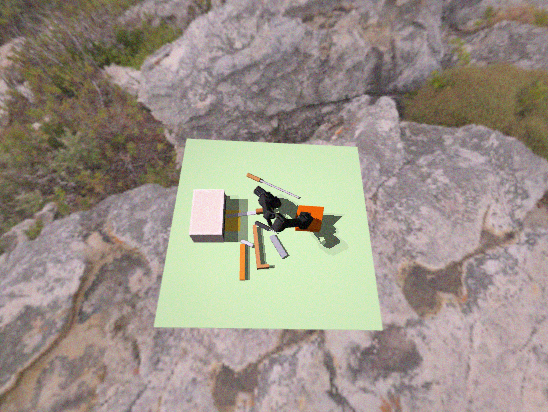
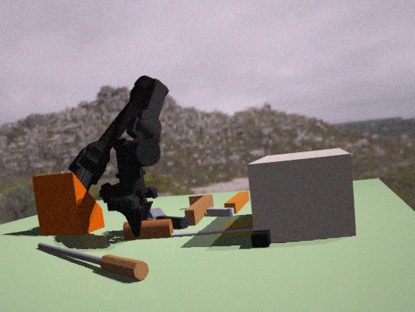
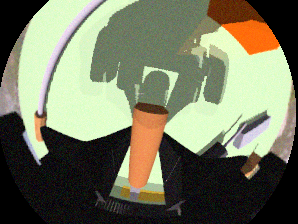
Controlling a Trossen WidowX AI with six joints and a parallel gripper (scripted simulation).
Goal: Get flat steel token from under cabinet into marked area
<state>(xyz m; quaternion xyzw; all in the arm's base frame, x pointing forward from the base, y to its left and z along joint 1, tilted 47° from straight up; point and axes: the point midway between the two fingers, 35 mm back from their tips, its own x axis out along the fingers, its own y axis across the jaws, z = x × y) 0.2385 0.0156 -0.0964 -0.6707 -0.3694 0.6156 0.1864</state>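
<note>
My gripper point(image 1: 267, 214) point(image 2: 138, 230) point(image 3: 146, 131) is shut on the orange-brown handle point(image 1: 259, 211) point(image 2: 159, 228) point(image 3: 148, 135) of a thin grey rod tool, low at the table. Its shaft point(image 1: 245, 214) point(image 2: 212, 231) runs across the yellow marked area point(image 1: 233, 226) point(image 2: 238, 226) point(image 3: 155, 194) toward the pale cabinet point(image 1: 209, 212) point(image 2: 301, 197). The shaft's far end is hidden at the cabinet. The steel token is not visible in any view.
A second rod tool point(image 1: 254, 177) point(image 2: 121, 266) point(image 3: 40, 125) lies to one side. On the other side lie a brown L-shaped bar point(image 1: 258, 247) point(image 2: 199, 209), an orange bar point(image 1: 242, 262) point(image 2: 238, 201), a grey block point(image 1: 279, 247) point(image 3: 254, 131) and a black bar point(image 2: 174, 222). An orange block point(image 1: 314, 212) point(image 2: 57, 204) stands by the arm's base.
</note>
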